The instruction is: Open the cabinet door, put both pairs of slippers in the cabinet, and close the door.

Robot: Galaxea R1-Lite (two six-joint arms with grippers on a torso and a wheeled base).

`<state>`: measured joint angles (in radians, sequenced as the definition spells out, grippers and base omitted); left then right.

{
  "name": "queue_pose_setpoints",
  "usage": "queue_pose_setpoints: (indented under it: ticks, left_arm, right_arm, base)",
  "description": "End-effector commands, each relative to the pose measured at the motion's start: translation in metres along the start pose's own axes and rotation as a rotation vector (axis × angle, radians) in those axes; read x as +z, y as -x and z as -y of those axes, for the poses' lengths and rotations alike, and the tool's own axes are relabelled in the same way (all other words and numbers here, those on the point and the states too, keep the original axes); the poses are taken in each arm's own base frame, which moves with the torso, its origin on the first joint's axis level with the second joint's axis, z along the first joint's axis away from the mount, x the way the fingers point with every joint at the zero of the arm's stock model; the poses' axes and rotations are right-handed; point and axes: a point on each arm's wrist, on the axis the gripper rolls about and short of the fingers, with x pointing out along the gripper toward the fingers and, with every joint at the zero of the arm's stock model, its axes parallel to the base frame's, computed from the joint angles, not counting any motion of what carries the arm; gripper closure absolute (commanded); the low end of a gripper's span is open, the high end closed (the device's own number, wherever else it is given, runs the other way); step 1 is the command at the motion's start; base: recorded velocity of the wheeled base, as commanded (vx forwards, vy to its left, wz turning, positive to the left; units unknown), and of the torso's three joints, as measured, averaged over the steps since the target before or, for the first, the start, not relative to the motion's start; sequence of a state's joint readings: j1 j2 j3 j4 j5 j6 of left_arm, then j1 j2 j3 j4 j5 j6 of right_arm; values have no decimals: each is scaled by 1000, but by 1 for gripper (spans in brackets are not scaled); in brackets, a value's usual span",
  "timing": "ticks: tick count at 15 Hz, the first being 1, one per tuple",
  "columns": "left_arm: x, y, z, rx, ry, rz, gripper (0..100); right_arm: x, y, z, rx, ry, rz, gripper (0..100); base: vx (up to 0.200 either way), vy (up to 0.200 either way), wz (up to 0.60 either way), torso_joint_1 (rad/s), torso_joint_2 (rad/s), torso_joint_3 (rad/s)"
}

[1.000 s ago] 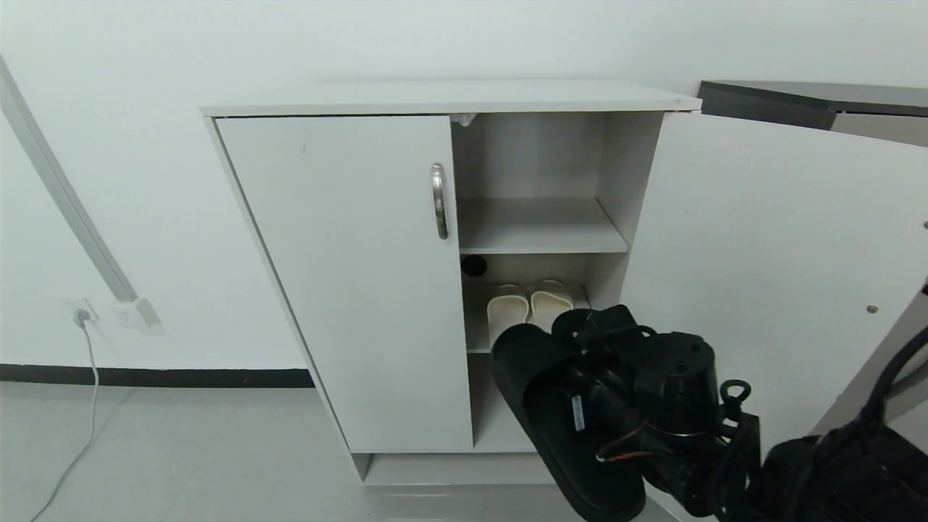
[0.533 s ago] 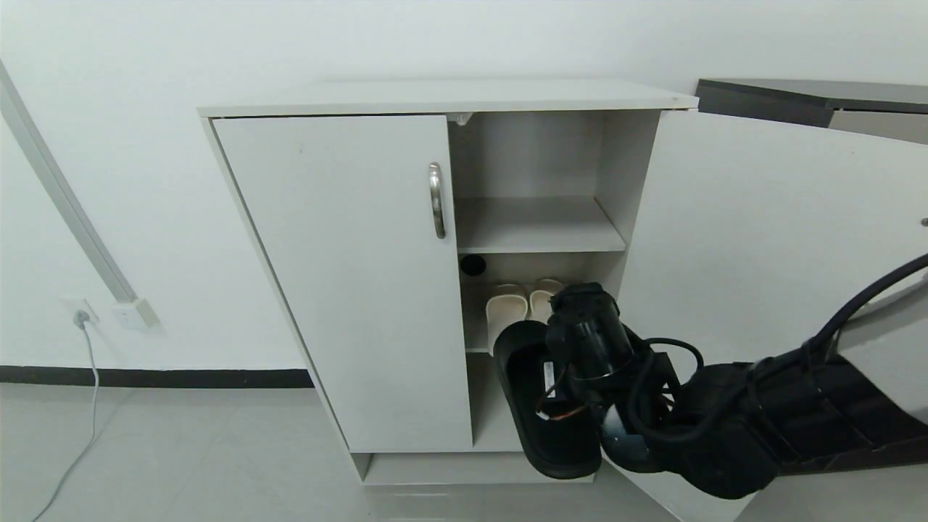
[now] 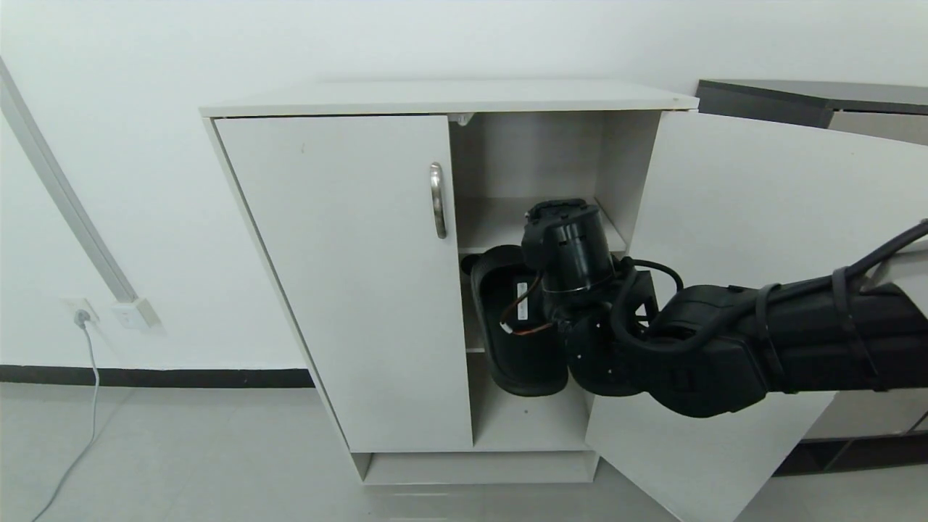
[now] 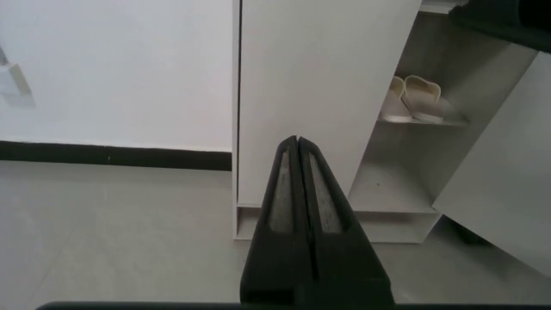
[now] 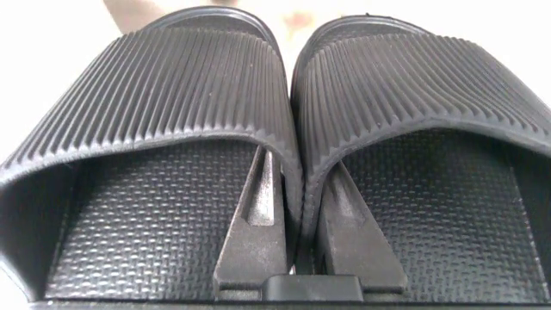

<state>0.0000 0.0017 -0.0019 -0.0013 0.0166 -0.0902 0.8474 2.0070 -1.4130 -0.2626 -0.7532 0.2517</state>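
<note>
The right end effector (image 5: 300, 176) is clamping the adjoining straps of the black slippers (image 3: 493, 351), which are hanging just ahead of it in the cabinet (image 3: 449, 98) opening. Beige slippers (image 4: 419, 95) are occupying the shelf beyond. Seat the soles flat on free shelf before releasing. The left end effector (image 4: 297, 155) is clenched and empty.

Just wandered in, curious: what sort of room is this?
Likely an indoor entryway or test room: white shoe cabinet against a bare wall, pale slippers on its shelf, wall socket nearby.
</note>
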Motion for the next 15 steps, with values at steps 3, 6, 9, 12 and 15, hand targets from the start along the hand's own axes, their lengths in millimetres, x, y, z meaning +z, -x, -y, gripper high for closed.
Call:
queue_pose_setpoints:
  ticks: [3, 6, 9, 12, 15]
  left_arm:
    - [0, 0, 0, 2, 0, 0, 100]
    - [0, 0, 0, 0, -1, 0, 100]
    - [0, 0, 0, 0, -1, 0, 100]
    - [0, 0, 0, 0, -1, 0, 100]
    - [0, 0, 0, 0, -1, 0, 100]
  right_arm:
    - [8, -6, 2, -16, -7, 22, 100]
    - [7, -8, 3, -22, -5, 19, 100]
    - [7, -8, 4, -23, -6, 20, 100]
    - [7, -8, 4, -23, -5, 19, 100]
    - [7, -8, 4, -23, -3, 18, 100]
  base:
    - [0, 0, 0, 0, 0, 0]
    - [0, 0, 0, 0, 0, 0]
    - [67, 0, 0, 1, 1, 2]
    - [200, 0, 0, -1, 4, 7]
    - [200, 0, 0, 7, 4, 4]
